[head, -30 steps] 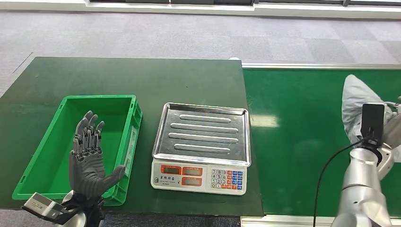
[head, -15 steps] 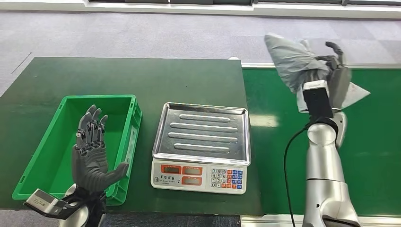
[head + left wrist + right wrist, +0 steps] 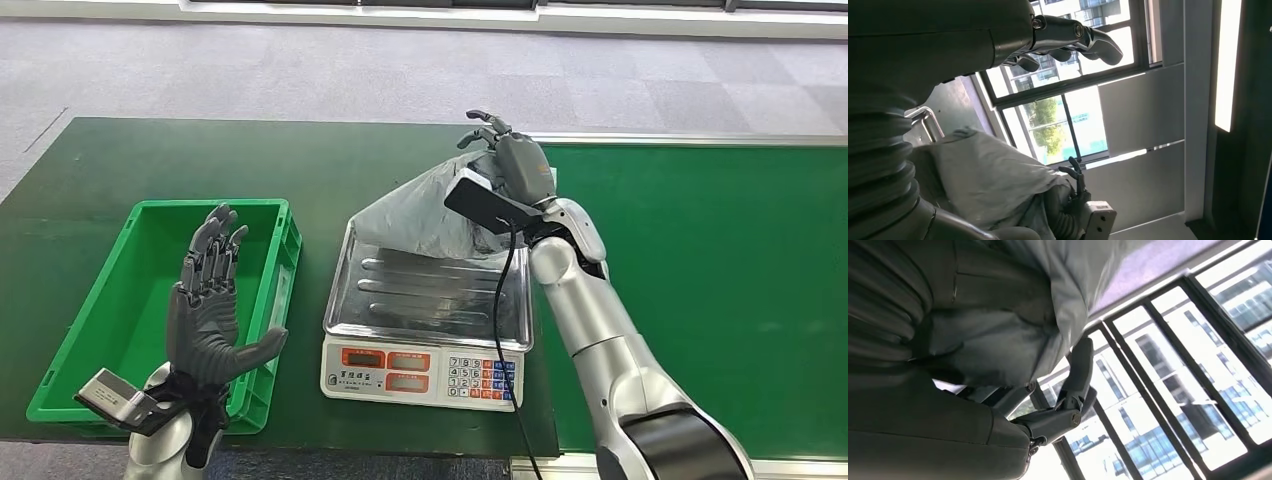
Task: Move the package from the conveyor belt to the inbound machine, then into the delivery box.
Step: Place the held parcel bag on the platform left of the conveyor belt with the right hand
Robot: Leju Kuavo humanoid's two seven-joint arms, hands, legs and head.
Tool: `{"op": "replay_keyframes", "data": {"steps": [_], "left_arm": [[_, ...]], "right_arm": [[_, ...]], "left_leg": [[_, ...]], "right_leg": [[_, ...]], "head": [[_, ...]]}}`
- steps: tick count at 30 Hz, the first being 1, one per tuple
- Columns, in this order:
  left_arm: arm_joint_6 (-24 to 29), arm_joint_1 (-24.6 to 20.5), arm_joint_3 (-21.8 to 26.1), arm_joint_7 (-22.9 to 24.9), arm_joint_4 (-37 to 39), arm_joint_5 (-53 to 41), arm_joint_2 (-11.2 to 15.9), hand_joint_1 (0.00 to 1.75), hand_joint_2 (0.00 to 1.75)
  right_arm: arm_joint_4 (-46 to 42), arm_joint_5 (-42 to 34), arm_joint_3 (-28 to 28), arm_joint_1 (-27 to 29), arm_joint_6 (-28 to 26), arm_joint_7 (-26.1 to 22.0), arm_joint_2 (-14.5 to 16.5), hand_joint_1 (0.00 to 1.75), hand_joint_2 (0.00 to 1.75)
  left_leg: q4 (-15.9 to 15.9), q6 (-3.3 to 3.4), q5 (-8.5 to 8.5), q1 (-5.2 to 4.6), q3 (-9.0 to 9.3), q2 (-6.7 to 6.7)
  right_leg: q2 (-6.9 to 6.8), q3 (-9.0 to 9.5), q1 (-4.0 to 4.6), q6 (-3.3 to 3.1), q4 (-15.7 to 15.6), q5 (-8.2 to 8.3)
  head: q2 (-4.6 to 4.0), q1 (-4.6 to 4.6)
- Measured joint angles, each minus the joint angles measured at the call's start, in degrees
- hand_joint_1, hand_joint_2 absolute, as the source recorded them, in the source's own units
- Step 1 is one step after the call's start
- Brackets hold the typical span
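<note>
Grey package (image 3: 425,215) gripped in right hand (image 3: 512,165) fingers (image 3: 484,118), left hand (image 3: 212,310) fingers (image 3: 215,240) spread, holding nothing

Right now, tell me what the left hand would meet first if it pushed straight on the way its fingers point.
Probably nothing but open air; the left hand hovers open over the green delivery box, though its height is unclear.

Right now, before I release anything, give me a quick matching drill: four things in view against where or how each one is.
Things:
1. package
2. left hand
3. green bin
4. right hand

States:
A. holds nothing, fingers spread
B. grips the grey bag
C. over the scale's steel tray
D. sits left of the scale, nothing inside

Pairs: 1-C, 2-A, 3-D, 4-B
</note>
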Motion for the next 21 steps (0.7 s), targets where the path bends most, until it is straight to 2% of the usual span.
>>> {"op": "replay_keyframes", "data": {"steps": [1, 5, 10, 14, 21], "left_arm": [[0.00, 0.00, 0.00, 0.04, -0.01, -0.07, 0.00, 0.00, 1.75], [0.00, 0.01, 0.00, 0.25, -0.01, -0.37, 0.00, 0.00, 1.75], [2.23, 0.11, -0.05, 0.03, -0.01, -2.57, 0.00, 0.00, 1.75], [5.01, -0.06, -1.03, 0.66, 0.19, -5.21, 0.00, 0.00, 1.75], [13.12, -5.80, -6.27, 7.42, 4.65, -14.08, -0.14, 0.00, 1.75]], "right_arm": [[1.75, 0.49, 0.05, -0.58, -0.22, 0.35, 0.10, 0.00, 1.75], [8.26, 1.34, 0.07, -2.34, -1.49, 0.42, 0.37, 0.00, 0.00], [13.14, 0.44, -0.01, -2.64, -3.37, -1.51, 0.36, 0.00, 0.00], [14.25, -2.28, -0.92, -2.40, -4.96, -5.59, 0.34, 0.00, 1.75], [11.40, -8.28, -2.14, -1.06, -1.27, -12.63, 1.81, 0.00, 1.75]], "left_leg": [[0.00, 0.00, 0.00, -0.01, 0.00, 0.00], [0.02, 0.00, 0.00, -0.05, 0.01, 0.00], [0.03, 0.00, 0.00, -0.05, 0.04, 0.03], [0.03, 0.00, 0.00, -0.04, 0.04, 0.05], [0.03, 0.00, 0.01, -0.04, 0.03, 0.06]], "right_leg": [[0.00, 0.00, -0.01, 0.00, -0.01, 0.00], [-0.01, 0.01, -0.02, 0.01, -0.03, 0.01], [0.02, -0.03, -0.02, 0.01, -0.03, 0.02], [0.05, -0.06, 0.00, 0.01, -0.03, 0.02], [0.07, -0.07, 0.00, -0.04, -0.03, 0.06]], "head": [[0.01, 0.00], [0.01, 0.00], [0.00, 0.00], [0.01, 0.00], [0.00, 0.00]]}}
